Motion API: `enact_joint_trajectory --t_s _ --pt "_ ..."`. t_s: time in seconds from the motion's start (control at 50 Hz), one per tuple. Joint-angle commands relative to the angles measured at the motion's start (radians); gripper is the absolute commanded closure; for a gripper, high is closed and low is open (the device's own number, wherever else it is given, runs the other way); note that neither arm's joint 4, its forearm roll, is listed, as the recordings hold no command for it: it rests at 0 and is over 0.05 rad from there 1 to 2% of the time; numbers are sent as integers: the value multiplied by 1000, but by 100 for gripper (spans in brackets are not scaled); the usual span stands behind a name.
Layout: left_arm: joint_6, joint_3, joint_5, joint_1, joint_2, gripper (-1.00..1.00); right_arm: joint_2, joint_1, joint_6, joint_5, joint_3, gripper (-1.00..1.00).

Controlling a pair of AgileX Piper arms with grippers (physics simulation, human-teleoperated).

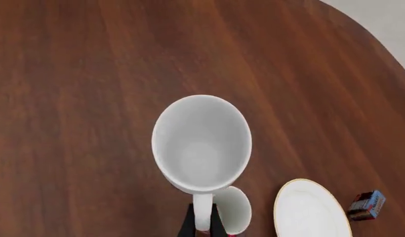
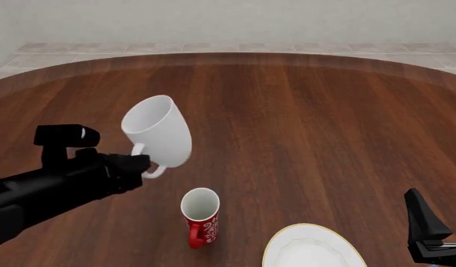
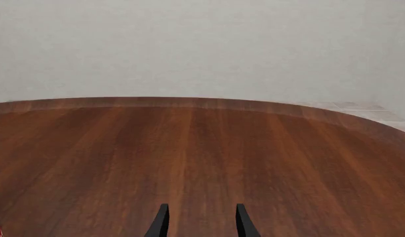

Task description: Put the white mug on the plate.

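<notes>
Wood grain fills the left wrist view; the left gripper [image 1: 201, 228] pinches the white mug [image 1: 201, 143] by its handle, hollow and bare inside. Front view: mug aloft and tilted, plate [image 2: 311, 249] at the near edge beside a red mug [image 2: 201, 216]. Right wrist view: right gripper [image 3: 200, 220] parted over open table [image 3: 202, 148].

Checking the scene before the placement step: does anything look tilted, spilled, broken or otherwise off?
Only the plain all-white ceramic mug is askew: the left gripper holds it by its loop handle in the air, tilted, its mouth turned up toward the camera. It looks empty. The red patterned mug stands upright on the table, beside the gold-rimmed white plate. Nothing looks spilled or broken.
</notes>
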Motion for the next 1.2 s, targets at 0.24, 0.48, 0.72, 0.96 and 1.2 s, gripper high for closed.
enact_joint_trajectory --t_s 0.24,0.48,0.72,0.96,1.2 --pt "-7 -79 83 -130 -68 100 0 0 0 0 0 -100" --pt "24 -101 91 -175 -69 100 0 0 0 0 0 -100" --pt "27 -117 70 -246 -41 100 0 0 0 0 0 -100" --pt "41 -129 45 -301 -1 100 0 0 0 0 0 -100" --pt "40 -121 -3 -347 48 100 0 0 0 0 0 -100"
